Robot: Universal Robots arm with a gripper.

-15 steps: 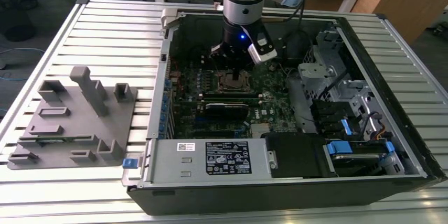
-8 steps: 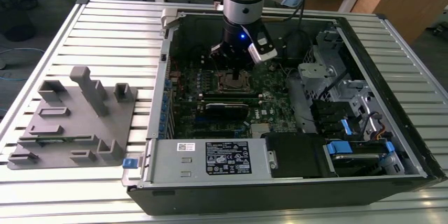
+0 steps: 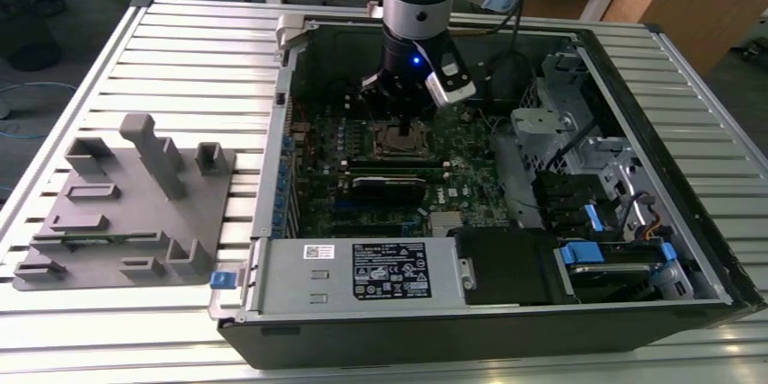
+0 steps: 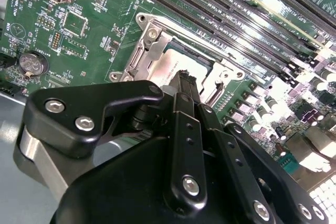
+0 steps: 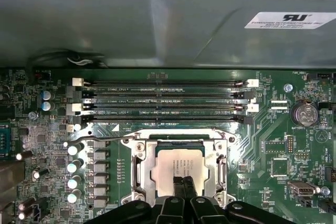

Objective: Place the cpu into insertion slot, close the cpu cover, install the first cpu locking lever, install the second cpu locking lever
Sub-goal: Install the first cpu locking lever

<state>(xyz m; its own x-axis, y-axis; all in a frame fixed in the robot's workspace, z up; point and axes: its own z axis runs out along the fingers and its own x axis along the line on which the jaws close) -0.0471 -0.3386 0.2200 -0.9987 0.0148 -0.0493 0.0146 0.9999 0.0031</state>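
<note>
- Near the green board's (image 5: 262,129) middle, the gripper (image 5: 184,182) hung low, its fingers (image 5: 178,188) pressed together, holding nothing.
- The cpu (image 5: 181,162) sat in the insertion slot (image 3: 402,141), the cpu cover (image 5: 148,161) flat around it.

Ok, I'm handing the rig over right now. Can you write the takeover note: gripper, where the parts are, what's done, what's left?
The gripper: jaws shut, tips low over the socket, at the cpu's edge.
The cpu lies flat in the insertion slot. The cpu cover appears to be down, framing it.
Done: cpu placed; cover seemingly closed.
Left: the locking levers. These views do not show whether either one is latched.
</note>
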